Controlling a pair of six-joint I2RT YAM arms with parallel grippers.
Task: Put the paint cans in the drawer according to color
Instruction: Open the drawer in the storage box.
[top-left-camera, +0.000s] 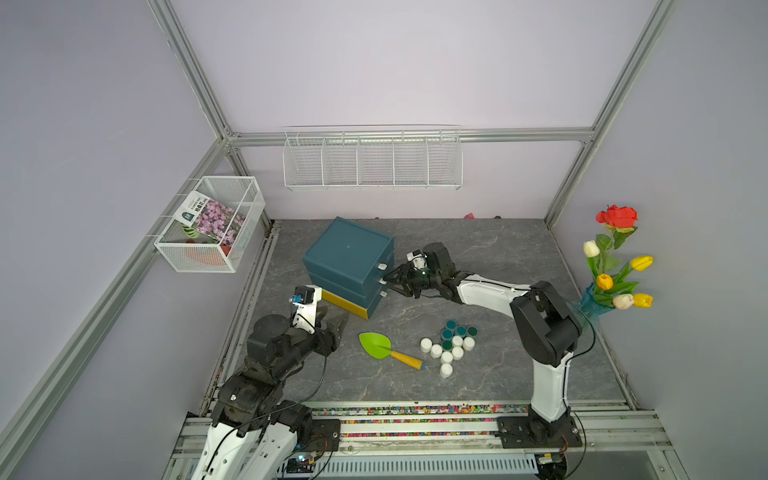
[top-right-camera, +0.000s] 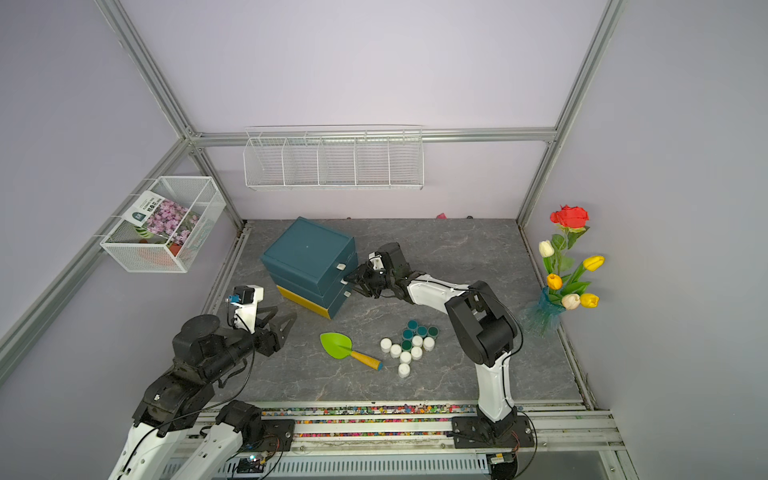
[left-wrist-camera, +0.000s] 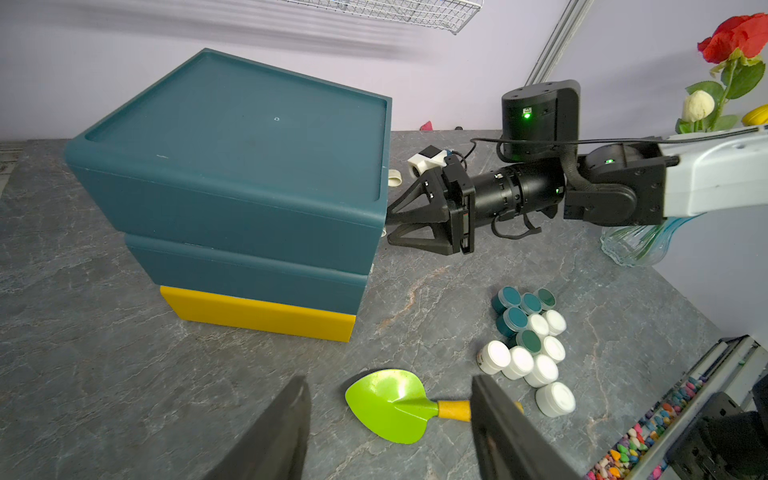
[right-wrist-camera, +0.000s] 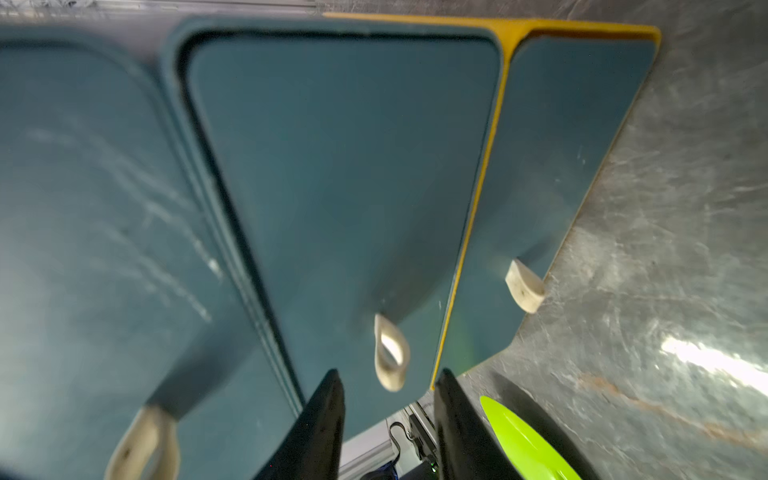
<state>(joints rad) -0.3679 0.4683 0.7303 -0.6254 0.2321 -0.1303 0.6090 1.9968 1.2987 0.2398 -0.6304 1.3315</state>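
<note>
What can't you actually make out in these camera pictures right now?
- Inside the drawer unit: all three drawers are shut in every view.
- Whether the right gripper touches the middle handle: the right wrist view is blurred, and it is too small in both top views.
- Print on the white paint cans: too small.
- Items under the seed packet in the mesh basket: covered by packet and mesh.

Lilac walls (top-left-camera: 395, 62), aluminium frame posts (top-left-camera: 191, 70), grey marble-look floor (top-left-camera: 498, 241), 5-bay wire rack (top-left-camera: 372, 166), wire basket (top-left-camera: 195, 259) with perhaps seed packets (top-left-camera: 216, 220)
</note>
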